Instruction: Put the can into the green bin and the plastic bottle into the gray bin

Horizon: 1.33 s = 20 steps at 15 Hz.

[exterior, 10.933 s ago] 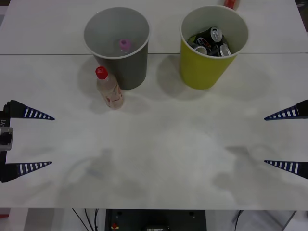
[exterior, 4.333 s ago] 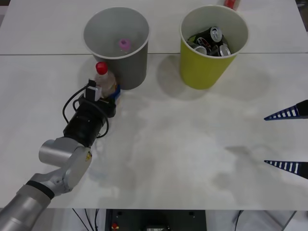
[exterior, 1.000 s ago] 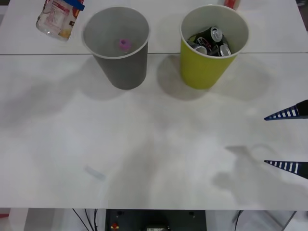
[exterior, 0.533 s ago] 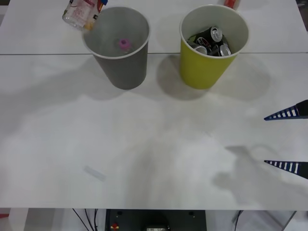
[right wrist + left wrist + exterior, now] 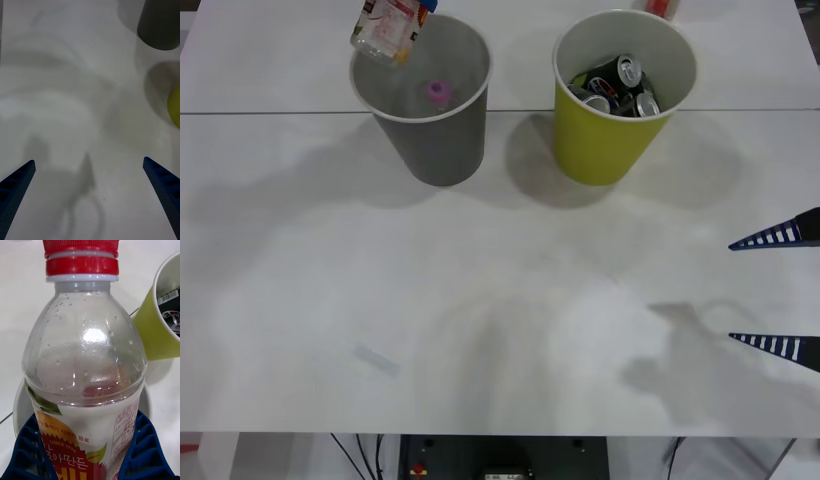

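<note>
The plastic bottle (image 5: 385,27), clear with a pale label, hangs in the air over the left rim of the gray bin (image 5: 435,140). In the left wrist view my left gripper (image 5: 87,455) is shut on the bottle (image 5: 84,352) low on its label, red cap pointing away, with the gray bin's pale rim (image 5: 17,408) under it. The green bin (image 5: 605,145) stands to the right and holds several cans (image 5: 620,85). My right gripper (image 5: 732,291) hovers open at the table's right edge with nothing between its fingers.
A pink-capped item (image 5: 439,92) lies inside the gray bin. A red object (image 5: 660,6) shows at the far edge behind the green bin. A small clear strip (image 5: 376,359) lies on the white table (image 5: 510,300) near the front left.
My left gripper has carried the bottle to the right, from beyond the gray bin's left side to above its left rim. The right arm has stayed still.
</note>
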Each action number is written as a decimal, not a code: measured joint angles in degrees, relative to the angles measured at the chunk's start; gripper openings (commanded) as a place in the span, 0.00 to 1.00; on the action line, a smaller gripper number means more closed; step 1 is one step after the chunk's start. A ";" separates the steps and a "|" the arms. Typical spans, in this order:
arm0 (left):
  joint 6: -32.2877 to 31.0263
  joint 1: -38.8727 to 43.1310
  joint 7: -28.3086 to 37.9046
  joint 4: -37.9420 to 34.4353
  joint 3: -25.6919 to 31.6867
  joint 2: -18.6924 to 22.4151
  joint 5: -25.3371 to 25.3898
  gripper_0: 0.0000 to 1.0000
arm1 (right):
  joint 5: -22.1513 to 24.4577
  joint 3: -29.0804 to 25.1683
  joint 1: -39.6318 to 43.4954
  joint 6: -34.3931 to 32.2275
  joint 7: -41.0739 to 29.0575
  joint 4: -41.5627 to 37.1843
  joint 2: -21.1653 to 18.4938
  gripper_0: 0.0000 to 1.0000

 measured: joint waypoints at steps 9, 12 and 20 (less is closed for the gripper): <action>0.52 0.00 -0.20 0.48 -0.03 -0.46 -1.06 1.00 | 0.00 0.00 0.00 0.00 0.00 0.00 0.00 1.00; -1.37 0.17 -2.02 0.46 0.01 1.42 2.32 1.00 | 0.00 0.00 0.00 0.00 0.00 0.00 0.00 1.00; 0.08 12.28 -10.18 -9.93 0.02 19.46 25.49 1.00 | 0.00 0.00 0.00 0.00 0.00 0.00 0.00 1.00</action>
